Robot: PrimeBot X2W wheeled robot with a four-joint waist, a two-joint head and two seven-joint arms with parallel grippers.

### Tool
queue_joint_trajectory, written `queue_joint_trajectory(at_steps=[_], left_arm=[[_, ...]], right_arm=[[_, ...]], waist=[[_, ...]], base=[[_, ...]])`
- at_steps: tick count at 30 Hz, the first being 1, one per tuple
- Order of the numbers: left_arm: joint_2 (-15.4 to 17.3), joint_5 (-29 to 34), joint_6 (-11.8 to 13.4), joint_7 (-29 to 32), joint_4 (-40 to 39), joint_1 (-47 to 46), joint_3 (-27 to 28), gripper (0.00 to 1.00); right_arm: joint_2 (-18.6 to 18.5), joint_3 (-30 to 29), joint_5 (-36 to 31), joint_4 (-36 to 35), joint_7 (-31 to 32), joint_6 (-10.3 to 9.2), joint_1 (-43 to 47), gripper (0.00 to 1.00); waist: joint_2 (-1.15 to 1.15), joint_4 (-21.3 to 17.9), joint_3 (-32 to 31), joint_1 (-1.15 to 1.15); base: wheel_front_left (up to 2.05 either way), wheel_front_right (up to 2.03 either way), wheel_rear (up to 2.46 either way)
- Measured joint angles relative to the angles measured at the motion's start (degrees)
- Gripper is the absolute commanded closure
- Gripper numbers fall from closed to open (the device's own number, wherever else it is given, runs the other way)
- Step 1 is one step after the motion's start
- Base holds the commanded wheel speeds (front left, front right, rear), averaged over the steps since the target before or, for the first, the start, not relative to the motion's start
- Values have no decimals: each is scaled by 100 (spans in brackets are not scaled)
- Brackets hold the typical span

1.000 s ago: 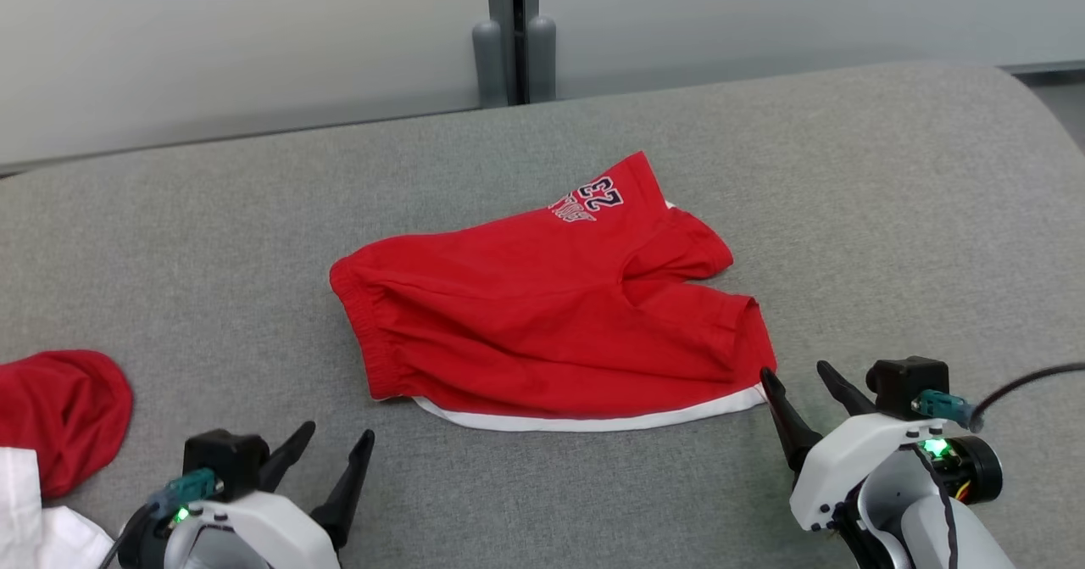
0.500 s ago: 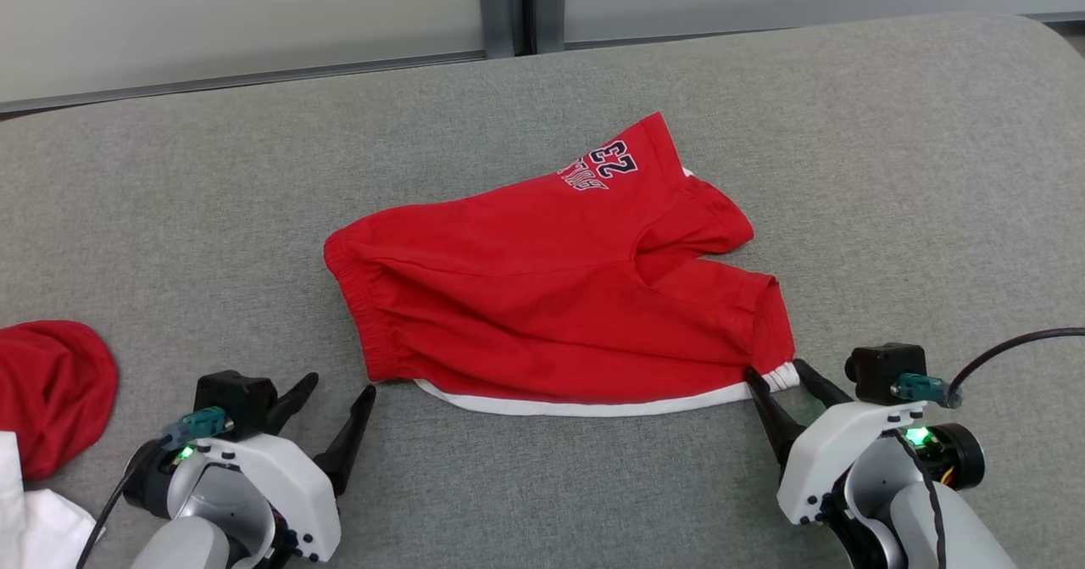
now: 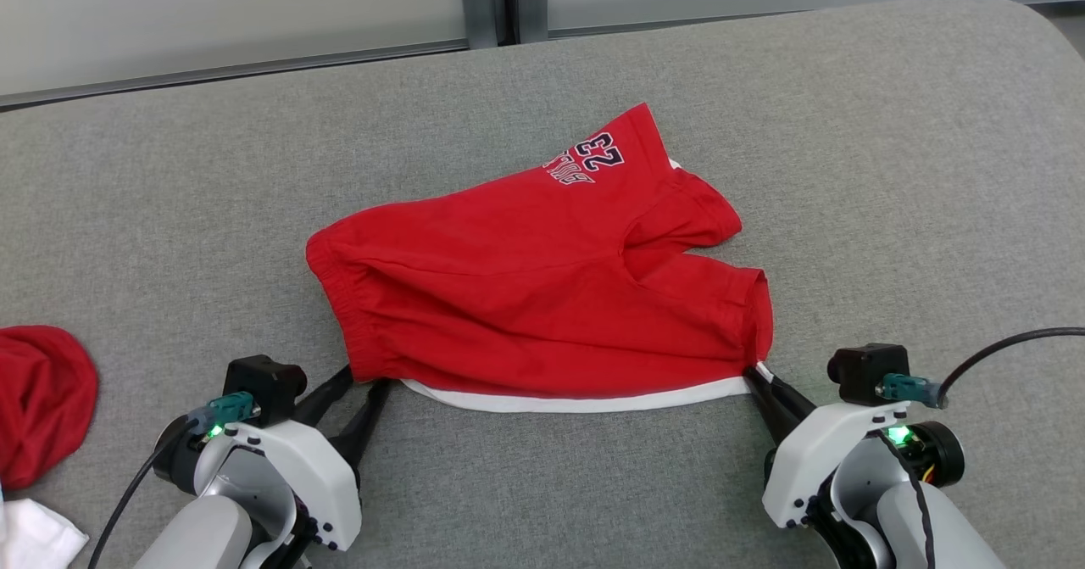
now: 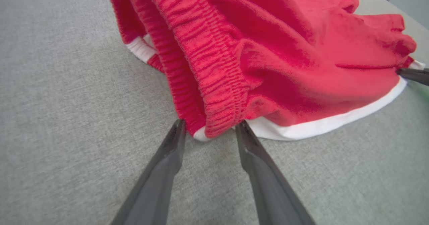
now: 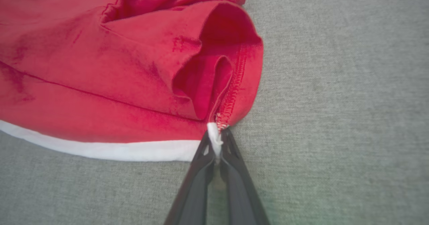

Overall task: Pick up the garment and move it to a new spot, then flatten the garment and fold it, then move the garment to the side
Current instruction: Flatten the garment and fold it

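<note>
The garment (image 3: 542, 298) is a pair of red shorts with a white side stripe and a "23" print, lying crumpled on the grey cushion. My left gripper (image 3: 360, 382) is open at the near left corner. In the left wrist view its fingertips (image 4: 181, 124) stand on either side of the elastic waistband corner (image 4: 214, 117) without pinching it. My right gripper (image 3: 757, 376) is shut on the near right corner. In the right wrist view the gripper (image 5: 216, 132) clamps the white stripe's end at the leg hem of the shorts (image 5: 117, 67).
A second red cloth (image 3: 38, 399) and a white cloth (image 3: 34, 535) lie at the cushion's left edge. The grey cushion (image 3: 890, 170) runs wide to the right and back, up to a pale wall with a grey post (image 3: 487, 1).
Both grippers have moved forward to the shorts' near corners. The right one has shut on the hem corner. The left fingers now straddle the waistband corner and have narrowed. The head camera has shifted.
</note>
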Motion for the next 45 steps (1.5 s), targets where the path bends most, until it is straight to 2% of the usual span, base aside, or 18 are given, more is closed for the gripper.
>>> queue_joint_trajectory(at_steps=[1, 10, 16, 19, 21, 24, 31, 37, 42, 45], left_arm=[[25, -32, 0, -37, 4, -22, -45, 100], [302, -397, 0, -247, 27, -91, -321, 100], [563, -813, 0, -32, -565, 59, -345, 100], [858, -984, -1, 399, -1056, -17, -343, 100], [1206, -1145, 0, 961, -1465, -402, -349, 100], [1451, -1341, -1, 1401, -1635, -1140, -323, 100], [1656, -1738, -1, 2308, -1177, -3336, -525, 100], [1506, -1896, -1, 2493, -218, -5364, -735, 100], [1210, -1896, -4, 2223, 632, -6713, -894, 100], [1025, -1906, -8, 1964, 1036, -7303, -1015, 100]], right_arm=[[0, 16, 5, 15, 0, 0, -6, 100], [-24, 126, 225, -18, -304, 0, -21, 100], [-198, 152, 893, -749, -601, 0, 42, 100], [-372, 131, 1173, -1189, -638, 0, 19, 100], [-521, 120, 1366, -1430, -511, 0, -203, 100], [-615, 101, 1594, -1500, -385, 0, -683, 100], [-769, 123, 2423, -1263, -55, 0, -2499, 100], [-791, 132, 3078, -486, -33, 0, -4496, 100], [-798, 137, 3339, 68, -464, 0, -5871, 100], [-890, 141, 3461, 345, -720, 1, -6461, 100]], waist=[[0, 1, -3, 0], [0, 21, -163, 0], [0, 25, -355, 0], [0, 36, -347, 0], [0, 38, -240, 0], [0, 44, -57, 0], [0, 60, 608, 0], [0, 40, 1324, 0], [0, 30, 1763, 0], [0, 61, 1822, 0]], base=[[0, 0, 0], [0, 0, 0], [0, 0, 0], [0, 0, 0], [0, 0, 0], [0, 0, 0], [0, 0, 0], [0, 0, 0], [0, 0, 0], [0, 0, 0]])
